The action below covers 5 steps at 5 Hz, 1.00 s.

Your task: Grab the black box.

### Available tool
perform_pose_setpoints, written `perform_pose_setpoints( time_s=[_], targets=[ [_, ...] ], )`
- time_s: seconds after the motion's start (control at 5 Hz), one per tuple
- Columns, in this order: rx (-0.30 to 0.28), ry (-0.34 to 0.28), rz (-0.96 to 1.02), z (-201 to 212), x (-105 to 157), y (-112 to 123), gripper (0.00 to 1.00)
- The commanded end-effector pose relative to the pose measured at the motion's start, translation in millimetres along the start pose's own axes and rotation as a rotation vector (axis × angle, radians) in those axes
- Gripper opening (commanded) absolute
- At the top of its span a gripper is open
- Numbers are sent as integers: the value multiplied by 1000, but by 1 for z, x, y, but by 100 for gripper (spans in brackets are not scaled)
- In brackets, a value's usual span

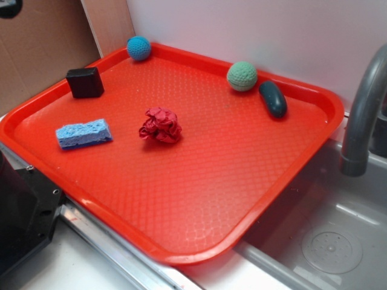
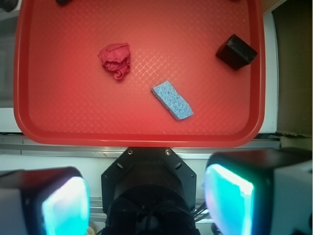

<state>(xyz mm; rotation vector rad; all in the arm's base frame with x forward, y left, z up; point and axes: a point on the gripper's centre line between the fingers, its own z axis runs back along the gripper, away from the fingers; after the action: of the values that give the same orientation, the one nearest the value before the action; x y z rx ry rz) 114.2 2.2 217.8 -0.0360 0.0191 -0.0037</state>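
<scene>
Red tray (image 1: pixel 290 175) sits beside a grey sink (image 1: pixel 338 241), faucet (image 1: pixel 363 115) at 3 o'clock in the exterior view. Black box (image 1: pixel 85 82) rests on the tray floor near the rim at about 10 o'clock, untouched. Blue sponge (image 1: pixel 84 133) lies just toward 6 from it, apart. Crumpled red wad (image 1: pixel 161 125) is near tray centre. Blue crocheted ball (image 1: pixel 138 48) at 11, green crocheted ball (image 1: pixel 242 76) at 1, with a dark teal pebble (image 1: pixel 273 99) just beside it.

Wrist view: gripper (image 2: pixel 146 200) hangs off the tray's near edge, fingers (image 2: pixel 63 205) spread wide, holding nothing. Box (image 2: pixel 236 51) shows at 2 o'clock, well apart from them; sponge (image 2: pixel 171 100) lies between.
</scene>
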Motion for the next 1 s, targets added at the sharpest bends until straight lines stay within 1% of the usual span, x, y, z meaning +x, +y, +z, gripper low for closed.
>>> perform_pose_setpoints(
  time_s=[0.0,0.2,0.4,0.6,0.8],
  targets=[
    [154,-264,-32,-19,83,70,100],
    [170,-321,-106,-39,104,83,100],
    [150,-249,-211,-64,116,82,100],
    [116,-150,-276,-72,115,84,100],
    [106,-132,-304,-74,113,96,100]
  ],
)
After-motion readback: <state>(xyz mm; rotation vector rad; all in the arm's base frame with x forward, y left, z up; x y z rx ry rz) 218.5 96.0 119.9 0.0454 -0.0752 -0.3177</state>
